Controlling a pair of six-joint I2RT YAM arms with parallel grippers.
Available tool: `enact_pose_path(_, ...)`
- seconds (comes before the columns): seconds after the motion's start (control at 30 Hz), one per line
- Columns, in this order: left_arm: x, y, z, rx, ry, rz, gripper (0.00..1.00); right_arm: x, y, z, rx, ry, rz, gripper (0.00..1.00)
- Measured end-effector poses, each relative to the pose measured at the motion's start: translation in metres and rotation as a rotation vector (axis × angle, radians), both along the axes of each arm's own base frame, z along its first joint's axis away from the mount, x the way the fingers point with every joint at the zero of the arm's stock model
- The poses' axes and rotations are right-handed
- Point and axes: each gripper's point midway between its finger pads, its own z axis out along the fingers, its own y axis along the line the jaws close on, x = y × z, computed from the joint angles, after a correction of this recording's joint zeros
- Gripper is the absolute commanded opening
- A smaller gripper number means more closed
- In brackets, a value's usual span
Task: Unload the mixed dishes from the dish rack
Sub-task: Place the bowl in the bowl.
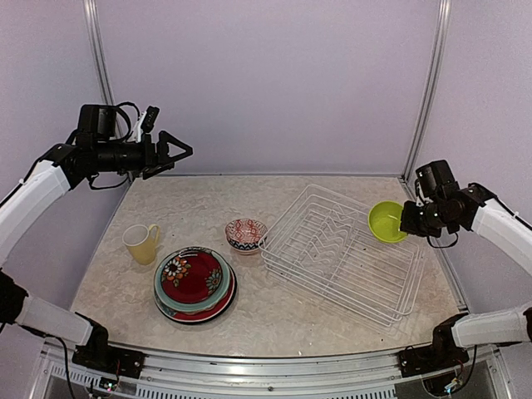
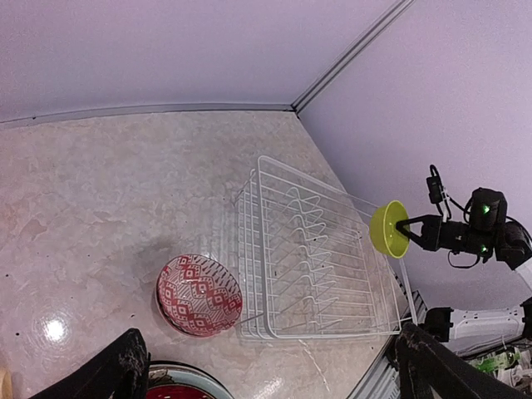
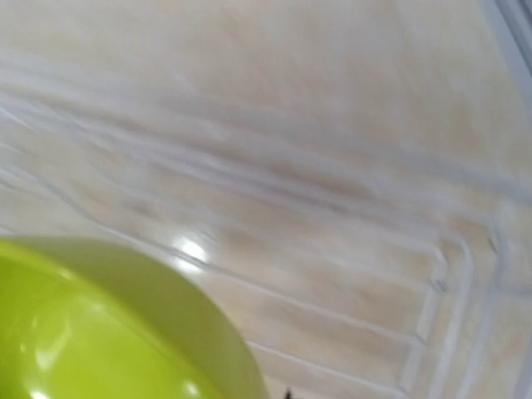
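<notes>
Right pincer [image 1: 405, 222] is clenched on the rim of the lime green bowl [image 1: 386, 222] and holds it tilted in the air over the far right corner of the dish rack [image 1: 332, 241], its glossy inside turned up and toward the front. Only bare wires and upright prongs show in the rack, which lies at a slant on the right half of the worktop [image 1: 274, 316].

Left pincer [image 1: 174, 155] is released, its jaws spread wide, raised high over the far left of the worktop and apart from every dish.

On the left, near the front, the plates [image 1: 194, 283] lie stacked: the red floral one is on top, with a teal rim and a dark rim showing under it. A pale yellow mug [image 1: 141, 243] stands upright just left of the stack, and a red-white bowl [image 1: 246, 234] sits between the stack and the rack.

Whether a second bowl sits under the red-white one cannot be told. The lower plates show only their rims. In the right wrist view all is blurred: the green bowl fills the lower left corner, with smeared rack wires behind it. The left wrist view cuts the plate stack off at its bottom edge.
</notes>
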Motion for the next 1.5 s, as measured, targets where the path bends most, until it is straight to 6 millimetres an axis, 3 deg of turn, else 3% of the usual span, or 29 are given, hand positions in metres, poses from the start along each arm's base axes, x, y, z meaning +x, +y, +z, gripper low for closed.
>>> enact_pose_path(0.1, -0.001, 0.0, 0.001, -0.001, -0.004, -0.002, 0.99, 0.011, 0.011, 0.043, 0.065, -0.113, 0.033, 0.0)
enact_pose_path(0.2, -0.002, -0.001, 0.002, -0.002, -0.007, -0.004, 0.99, 0.026, 0.033, 0.069, 0.14, -0.182, 0.096, 0.0)
enact_pose_path(0.27, -0.003, -0.001, 0.003, -0.002, -0.008, -0.004, 0.99, 0.037, 0.054, 0.076, 0.177, -0.205, 0.148, 0.0)
enact_pose_path(0.4, -0.003, -0.001, 0.003, 0.002, -0.011, 0.0, 0.99, 0.062, 0.112, 0.079, 0.229, -0.201, 0.275, 0.0)
enact_pose_path(0.53, -0.003, -0.002, 0.003, 0.005, -0.014, 0.0, 0.99, 0.09, 0.187, 0.082, 0.272, -0.205, 0.409, 0.0)
enact_pose_path(0.77, -0.004, -0.003, 0.003, 0.008, -0.012, -0.001, 0.99, 0.117, 0.311, 0.083, 0.323, -0.21, 0.608, 0.0)
enact_pose_path(0.93, -0.005, -0.002, 0.003, 0.008, -0.012, -0.001, 0.99, 0.124, 0.371, 0.069, 0.298, -0.193, 0.696, 0.0)
enact_pose_path(1.1, -0.007, -0.002, 0.006, 0.005, -0.019, -0.002, 0.99, 0.117, 0.39, 0.039, 0.238, -0.116, 0.74, 0.0)
enact_pose_path(1.5, -0.007, -0.001, 0.007, 0.002, -0.022, -0.003, 0.99, 0.117, 0.377, -0.021, 0.085, 0.041, 0.723, 0.0)
